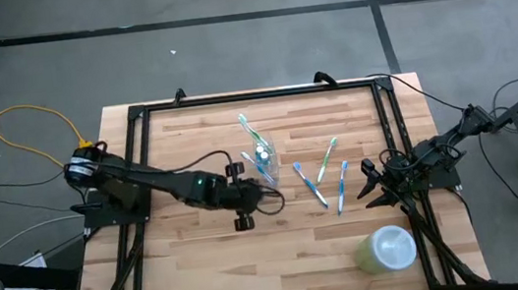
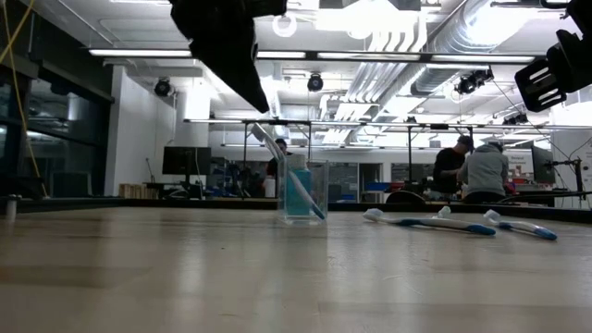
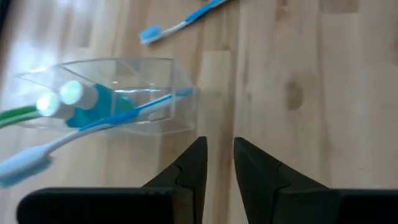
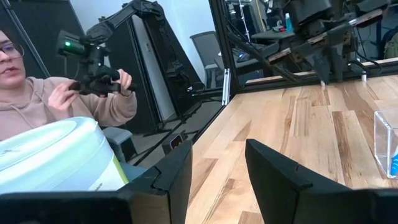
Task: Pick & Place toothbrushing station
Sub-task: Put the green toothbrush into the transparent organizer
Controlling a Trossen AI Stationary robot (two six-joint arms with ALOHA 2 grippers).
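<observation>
A small clear plastic cup (image 1: 263, 159) stands upright on its base in the middle of the table. It holds a green toothbrush (image 3: 15, 115), a blue toothbrush (image 3: 124, 112) and two white-and-blue tubes (image 3: 84, 99), all leaning against its rim. Three more blue and green toothbrushes (image 1: 322, 175) lie flat on the table to the cup's right. My left gripper (image 3: 217, 146) hovers above the table just near of the cup, tilted down, open by a narrow gap with nothing in it. My right gripper (image 4: 217, 155) waits open at the table's right edge.
A larger pale green round container (image 1: 386, 248) stands at the near right corner, close to my right gripper. A black frame (image 1: 253, 96) runs around the table. In the right wrist view a person (image 4: 37, 93) sits beyond the table, holding a dark device.
</observation>
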